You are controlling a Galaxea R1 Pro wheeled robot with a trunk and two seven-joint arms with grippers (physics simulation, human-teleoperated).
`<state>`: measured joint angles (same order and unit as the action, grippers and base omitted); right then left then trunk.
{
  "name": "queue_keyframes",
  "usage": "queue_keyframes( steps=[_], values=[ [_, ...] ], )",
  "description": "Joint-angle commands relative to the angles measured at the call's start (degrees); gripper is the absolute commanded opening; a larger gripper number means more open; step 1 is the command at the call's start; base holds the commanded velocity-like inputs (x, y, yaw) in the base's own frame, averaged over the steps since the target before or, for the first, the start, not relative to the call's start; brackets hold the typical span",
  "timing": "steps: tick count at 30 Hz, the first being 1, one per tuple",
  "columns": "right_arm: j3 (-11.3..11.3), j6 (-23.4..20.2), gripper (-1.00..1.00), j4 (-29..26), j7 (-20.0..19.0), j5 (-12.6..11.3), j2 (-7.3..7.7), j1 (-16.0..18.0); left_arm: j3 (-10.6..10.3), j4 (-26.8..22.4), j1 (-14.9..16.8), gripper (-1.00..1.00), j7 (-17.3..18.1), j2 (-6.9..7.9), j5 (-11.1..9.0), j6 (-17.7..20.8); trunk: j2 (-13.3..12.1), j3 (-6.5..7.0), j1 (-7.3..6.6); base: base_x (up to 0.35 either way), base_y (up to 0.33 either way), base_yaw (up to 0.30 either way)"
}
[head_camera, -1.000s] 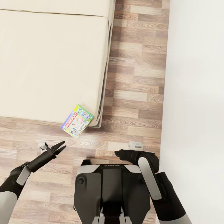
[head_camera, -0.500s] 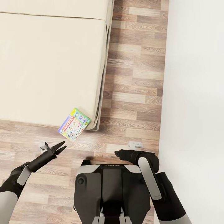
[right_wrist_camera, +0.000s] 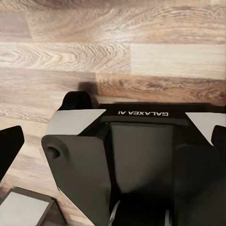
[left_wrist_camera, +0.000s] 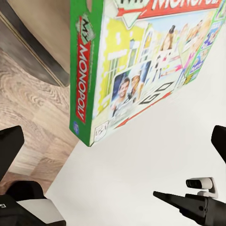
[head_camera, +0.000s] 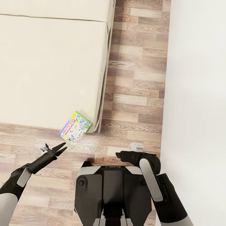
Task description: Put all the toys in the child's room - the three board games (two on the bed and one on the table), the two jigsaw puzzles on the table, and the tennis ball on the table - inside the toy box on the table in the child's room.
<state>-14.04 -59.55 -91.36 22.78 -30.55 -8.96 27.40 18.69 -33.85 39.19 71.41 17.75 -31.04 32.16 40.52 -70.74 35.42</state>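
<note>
**Board game at the bed's corner, both grippers free**

The bed (head_camera: pixel 50 66) takes up the upper left of the head view, its cream mattress stretching from the far edge down to just past the middle, with its right side running along a strip of wooden floor (head_camera: pixel 138 78). Beyond that strip stands a plain white wall (head_camera: pixel 197 94).

The robot's trunk (head_camera: pixel 110 194) sits at the bottom of the head view, dark with pale shoulder panels; the right wrist view looks down on the same trunk (right_wrist_camera: pixel 136 155) against the planks.

The board game (head_camera: pixel 75 127), a brightly coloured Monopoly box, lies at the near right corner of the bed, tilted, with part of it hanging past the near edge over the floor. In the left wrist view the box (left_wrist_camera: pixel 141 61) shows its green side and printed lid close up, above the bed's dark frame.

The left gripper (head_camera: pixel 60 148) hangs over the floor just short of the box, apart from it, its two thin fingers spread in a narrow V with nothing between them. The right gripper (head_camera: pixel 119 154) is held in front of the trunk, pointing across toward the left; its fingers cannot be told apart in the head view, but in the right wrist view dark fingertips (right_wrist_camera: pixel 10 146) sit at opposite edges, so the pincer stands wide and holds nothing.
</note>
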Motion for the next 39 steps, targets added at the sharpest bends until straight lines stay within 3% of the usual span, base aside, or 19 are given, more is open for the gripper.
queue_keyframes(
  steps=[1, 15, 39],
  values=[
    [-0.02, -0.14, 1.0, -0.05, 0.6, -0.56, -0.01, 0.02, 0.03, 0.02, 0.01, 1.0, 0.13, 0.0, -0.16, 0.57, 0.05, -0.03, 0.03, 0.072, 0.029, 0.0],
    [-0.02, -0.13, 1.0, -0.05, 0.6, -0.56, -0.01, 0.02, -0.02, 0.02, 0.01, 1.0, 0.13, 0.0, -0.16, 0.45, 0.05, -0.25, 0.03, 0.012, 0.005, 0.0],
    [-0.02, -0.15, 1.0, -0.05, 0.6, -0.56, -0.01, 0.02, -0.06, 0.02, 0.01, 1.0, 0.22, 0.02, -0.16, 0.39, 0.05, -2.33, 0.03, 0.0, 0.0, 0.0]
  ],
)
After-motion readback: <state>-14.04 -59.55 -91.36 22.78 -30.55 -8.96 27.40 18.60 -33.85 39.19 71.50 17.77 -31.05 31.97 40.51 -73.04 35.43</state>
